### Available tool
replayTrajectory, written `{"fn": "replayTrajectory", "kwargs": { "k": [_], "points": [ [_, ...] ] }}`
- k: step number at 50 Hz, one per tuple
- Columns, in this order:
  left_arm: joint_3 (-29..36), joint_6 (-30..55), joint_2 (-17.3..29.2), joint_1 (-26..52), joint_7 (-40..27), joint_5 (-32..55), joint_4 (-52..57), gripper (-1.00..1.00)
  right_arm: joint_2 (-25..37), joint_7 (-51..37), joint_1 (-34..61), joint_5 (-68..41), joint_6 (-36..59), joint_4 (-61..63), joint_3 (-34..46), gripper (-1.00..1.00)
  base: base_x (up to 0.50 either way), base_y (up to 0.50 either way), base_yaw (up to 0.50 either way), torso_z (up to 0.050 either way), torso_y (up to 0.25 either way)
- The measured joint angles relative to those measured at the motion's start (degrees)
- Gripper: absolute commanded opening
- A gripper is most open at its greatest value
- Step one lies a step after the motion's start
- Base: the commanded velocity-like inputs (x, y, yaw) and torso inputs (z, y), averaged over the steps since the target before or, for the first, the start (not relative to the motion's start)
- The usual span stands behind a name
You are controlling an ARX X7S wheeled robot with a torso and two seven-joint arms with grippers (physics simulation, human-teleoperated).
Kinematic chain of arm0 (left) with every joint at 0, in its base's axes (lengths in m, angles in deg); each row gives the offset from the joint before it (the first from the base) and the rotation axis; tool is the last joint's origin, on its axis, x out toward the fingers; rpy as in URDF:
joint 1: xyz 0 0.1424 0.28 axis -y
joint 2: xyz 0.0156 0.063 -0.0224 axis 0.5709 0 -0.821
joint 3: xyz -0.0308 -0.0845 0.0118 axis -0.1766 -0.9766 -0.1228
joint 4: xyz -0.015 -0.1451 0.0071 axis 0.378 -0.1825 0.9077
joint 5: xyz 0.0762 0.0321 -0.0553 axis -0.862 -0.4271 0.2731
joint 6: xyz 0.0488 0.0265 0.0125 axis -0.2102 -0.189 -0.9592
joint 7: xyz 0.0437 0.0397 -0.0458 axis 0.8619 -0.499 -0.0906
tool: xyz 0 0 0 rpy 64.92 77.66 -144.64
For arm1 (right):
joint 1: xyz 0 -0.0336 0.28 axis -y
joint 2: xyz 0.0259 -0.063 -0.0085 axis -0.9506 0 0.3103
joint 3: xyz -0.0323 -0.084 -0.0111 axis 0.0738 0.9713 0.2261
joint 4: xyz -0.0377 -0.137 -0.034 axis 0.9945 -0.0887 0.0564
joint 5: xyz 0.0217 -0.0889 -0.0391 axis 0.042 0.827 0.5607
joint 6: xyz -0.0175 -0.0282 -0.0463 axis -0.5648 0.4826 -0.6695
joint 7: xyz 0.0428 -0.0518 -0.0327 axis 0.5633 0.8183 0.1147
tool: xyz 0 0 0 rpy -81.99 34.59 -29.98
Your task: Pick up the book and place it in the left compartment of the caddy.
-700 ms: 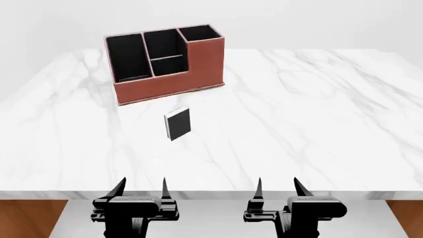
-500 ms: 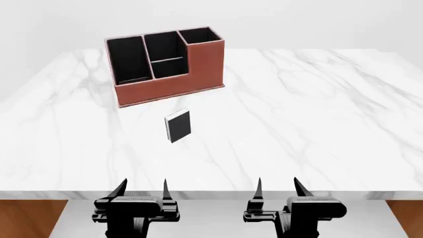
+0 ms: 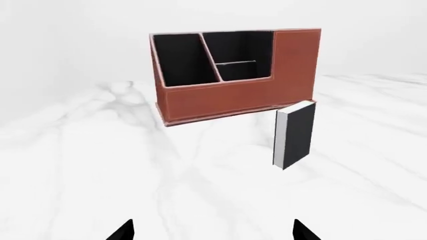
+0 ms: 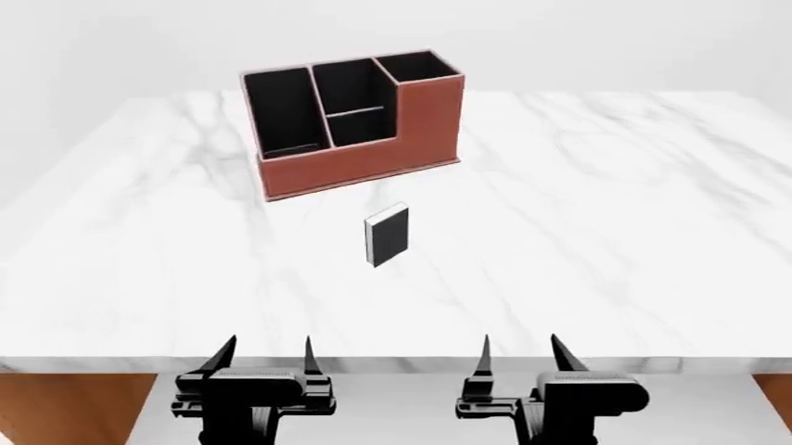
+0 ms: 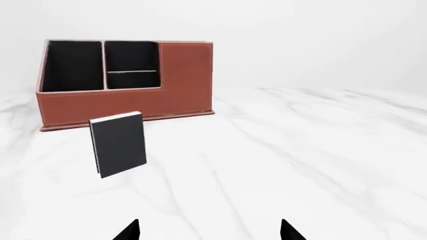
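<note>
The small black book (image 4: 388,236) with white page edges stands upright on the marble table, a short way in front of the caddy (image 4: 359,171). The reddish-brown caddy has a black interior; its left compartment (image 4: 287,113) is the long slot at its left end. The book (image 3: 294,134) and caddy (image 3: 233,97) show in the left wrist view, and the book (image 5: 119,144) and caddy (image 5: 123,107) also in the right wrist view. My left gripper (image 4: 266,350) and right gripper (image 4: 520,350) hang open at the table's near edge, well short of the book, both empty.
The white marble table (image 4: 619,213) spreads wide to the right and left of the caddy. Its front edge runs just above my grippers, with brown flooring (image 4: 62,408) showing below at the corners.
The head view has shifted, so the caddy and book now appear further right in the picture. Both grippers hold the same open pose.
</note>
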Motion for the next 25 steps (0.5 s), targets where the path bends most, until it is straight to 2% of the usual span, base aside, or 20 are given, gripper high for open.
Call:
{"fn": "replayTrajectory", "kwargs": {
  "k": [25],
  "points": [
    [1.8,-2.0,1.8,0.6,-2.6,1.0,-1.6,1.00,1.5,-1.7,0.5,-1.2,-0.4,-0.9,2.9,1.00,0.00,0.50,0.00,0.000,0.000]
  ]
}}
